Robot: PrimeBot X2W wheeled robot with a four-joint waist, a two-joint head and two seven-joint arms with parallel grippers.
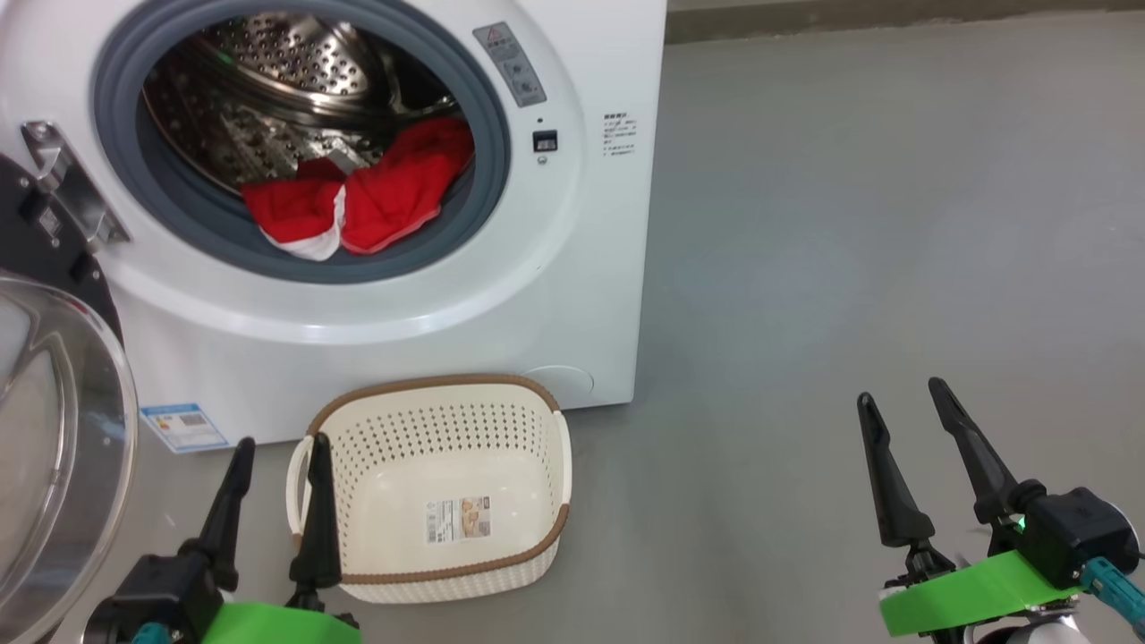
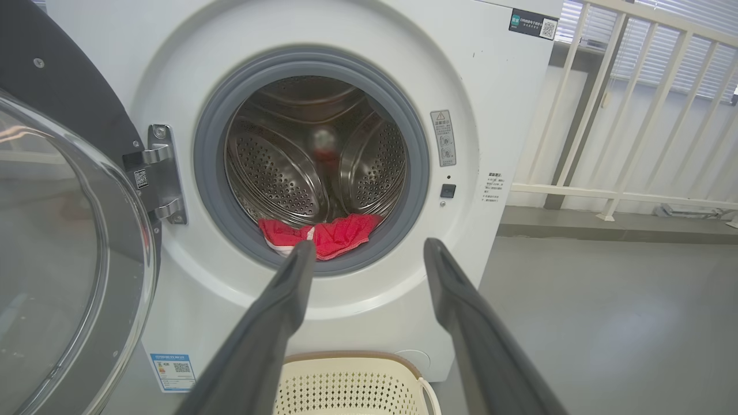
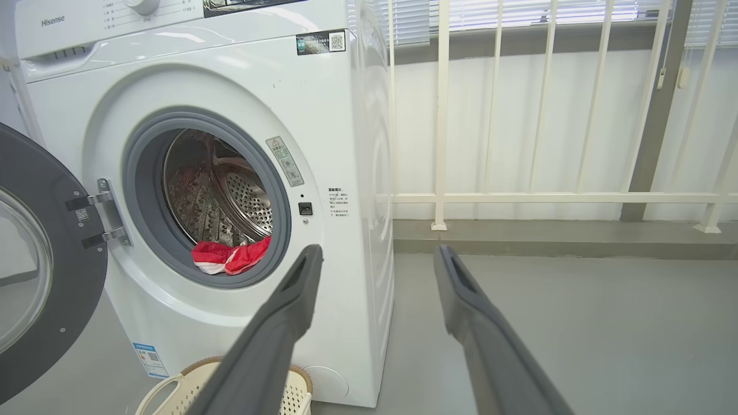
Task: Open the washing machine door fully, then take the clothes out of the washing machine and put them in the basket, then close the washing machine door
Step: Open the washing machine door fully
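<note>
Nearest, the left tool (image 1: 282, 440) and the right tool (image 1: 900, 391) are held spread and empty above the floor (image 1: 805, 268). The empty basket (image 1: 547, 447) is set just beside the left tool, before the washing machine (image 1: 572, 268). The washing machine door (image 1: 63, 429) is swung open leftward. Farthest, the clothes (image 1: 376, 201) are heaped at the lip of the drum (image 1: 268, 80).

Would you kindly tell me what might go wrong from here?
The clothes lie at the gasket lip; a grab may pinch rubber or lift just one garment.
The open door stands close by the left gripper; reaching in might bump it.
The basket sits right by that gripper and may get nudged.
</note>
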